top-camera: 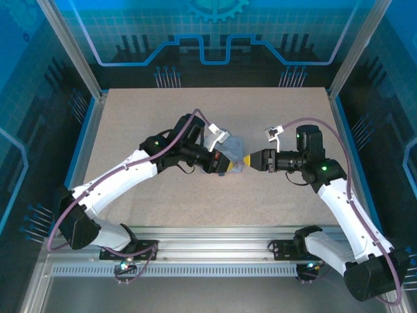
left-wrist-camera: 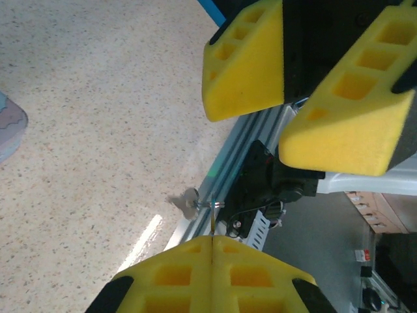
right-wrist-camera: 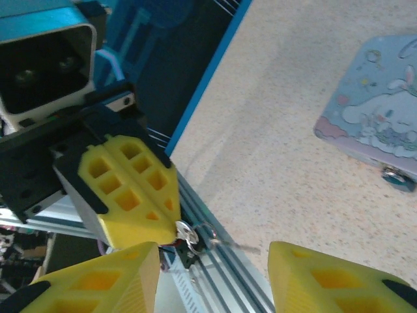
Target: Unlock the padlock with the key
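Your speckled beige surface point(top-camera: 130, 124) sits inside blue-panelled walls, and your two arms meet above its middle. Your left gripper point(top-camera: 233, 163) has its jaws pressed together on the key point(right-wrist-camera: 187, 233). The key juts from the yellow tips with its ring and is held up in the air. Your right gripper point(right-wrist-camera: 214, 255) faces the left one tip to tip. Its jaws stand apart with nothing between them, and the key is just ahead of the gap. The padlock point(right-wrist-camera: 396, 176) is at the edge of the pale blue cartoon tin point(right-wrist-camera: 371, 111). That tin lies flat on the surface, apart from the key and close behind your left wrist in the top view.
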`<move>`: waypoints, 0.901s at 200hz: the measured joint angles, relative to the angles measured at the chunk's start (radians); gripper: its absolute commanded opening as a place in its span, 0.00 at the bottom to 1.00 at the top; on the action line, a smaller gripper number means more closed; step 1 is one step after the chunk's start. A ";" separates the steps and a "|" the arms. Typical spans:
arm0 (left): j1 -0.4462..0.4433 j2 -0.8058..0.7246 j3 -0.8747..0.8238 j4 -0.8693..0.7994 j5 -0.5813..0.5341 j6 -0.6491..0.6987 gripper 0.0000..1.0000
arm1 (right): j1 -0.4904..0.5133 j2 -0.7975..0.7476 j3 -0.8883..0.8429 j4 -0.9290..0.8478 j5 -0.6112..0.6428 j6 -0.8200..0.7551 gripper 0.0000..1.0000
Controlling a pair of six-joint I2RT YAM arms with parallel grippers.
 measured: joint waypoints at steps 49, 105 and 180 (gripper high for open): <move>0.000 0.000 0.005 0.015 0.067 -0.002 0.00 | 0.007 -0.021 -0.005 0.071 -0.062 0.011 0.49; 0.000 0.000 0.005 0.054 0.116 -0.010 0.00 | 0.058 -0.018 -0.005 0.103 -0.082 0.013 0.41; 0.000 0.000 0.005 0.076 0.136 -0.011 0.00 | 0.081 -0.014 -0.005 0.102 -0.084 -0.013 0.21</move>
